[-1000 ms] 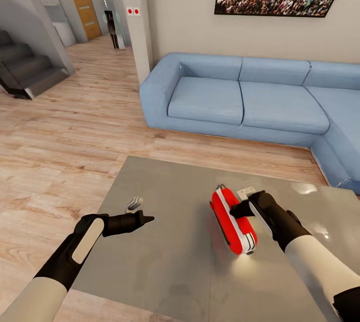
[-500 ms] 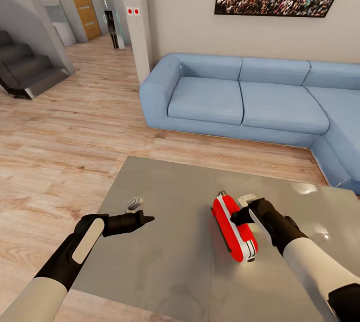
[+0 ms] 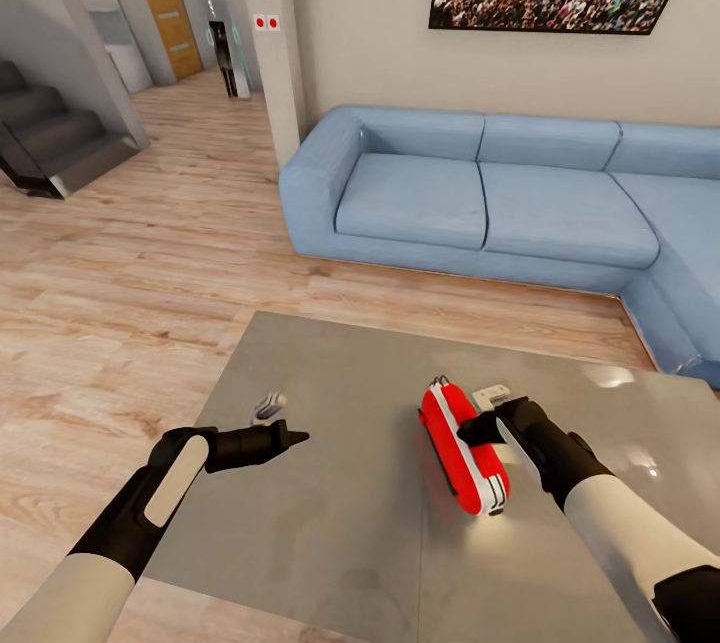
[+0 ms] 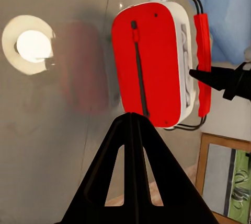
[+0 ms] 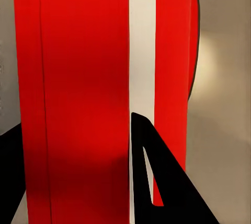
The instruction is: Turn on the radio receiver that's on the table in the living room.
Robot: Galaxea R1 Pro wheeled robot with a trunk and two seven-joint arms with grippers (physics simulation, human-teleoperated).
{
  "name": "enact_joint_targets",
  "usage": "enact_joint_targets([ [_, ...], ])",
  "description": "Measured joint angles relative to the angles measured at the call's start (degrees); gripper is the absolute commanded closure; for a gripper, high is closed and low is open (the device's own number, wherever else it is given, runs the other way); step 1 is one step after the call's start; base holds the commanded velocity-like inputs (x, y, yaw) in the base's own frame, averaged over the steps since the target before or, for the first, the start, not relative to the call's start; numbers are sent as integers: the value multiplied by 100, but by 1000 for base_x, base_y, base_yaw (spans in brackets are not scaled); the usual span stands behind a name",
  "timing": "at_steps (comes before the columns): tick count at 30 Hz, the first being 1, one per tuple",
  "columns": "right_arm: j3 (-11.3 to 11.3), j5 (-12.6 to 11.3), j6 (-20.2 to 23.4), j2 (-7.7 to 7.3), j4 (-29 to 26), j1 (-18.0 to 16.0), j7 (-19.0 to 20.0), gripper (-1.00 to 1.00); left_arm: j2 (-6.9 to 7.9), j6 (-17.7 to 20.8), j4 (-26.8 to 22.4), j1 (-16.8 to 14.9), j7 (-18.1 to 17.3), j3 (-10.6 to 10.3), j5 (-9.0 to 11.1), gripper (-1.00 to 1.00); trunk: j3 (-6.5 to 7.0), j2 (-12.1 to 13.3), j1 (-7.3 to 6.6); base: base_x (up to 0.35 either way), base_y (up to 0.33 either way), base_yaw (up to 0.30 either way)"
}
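The red radio receiver [image 3: 462, 448] is held up by my right gripper above the glossy grey table [image 3: 330, 533], right of the middle. Its red face with the dark slot and the wire handle show in the left wrist view [image 4: 151, 62]. My right gripper [image 3: 470, 430] holds the radio by its handle; in the right wrist view its fingers are closed on the red handle, one on each side. Over the table's left part, my left gripper [image 3: 292, 438] hovers shut and empty, pointing at the radio, its tip [image 4: 130, 115] well short of it.
A small white striped object [image 3: 268, 407] lies on the table near the left gripper, and a small white item [image 3: 492, 392] sits just behind the radio. A blue corner sofa [image 3: 480, 203] stands beyond the table, stairs [image 3: 50, 133] at far left, wood floor between.
My right gripper and the radio it holds have moved slightly together, above the table. The left arm has not moved.
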Motion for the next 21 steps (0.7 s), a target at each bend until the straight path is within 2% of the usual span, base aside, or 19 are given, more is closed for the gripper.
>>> enact_joint_targets([
  [6,-7,-15,-189,2,16,0,1,100,0,0,0,0,2,0,0,100,0,0,0,0,0,0],
  [12,2,-14,-432,17,293,1,1,100,0,0,0,-1,3,-1,0,100,0,0,0,0,0,0],
  [21,6,-8,-462,17,313,1,0,100,0,0,0,0,2,1,0,100,0,0,0,0,0,0],
])
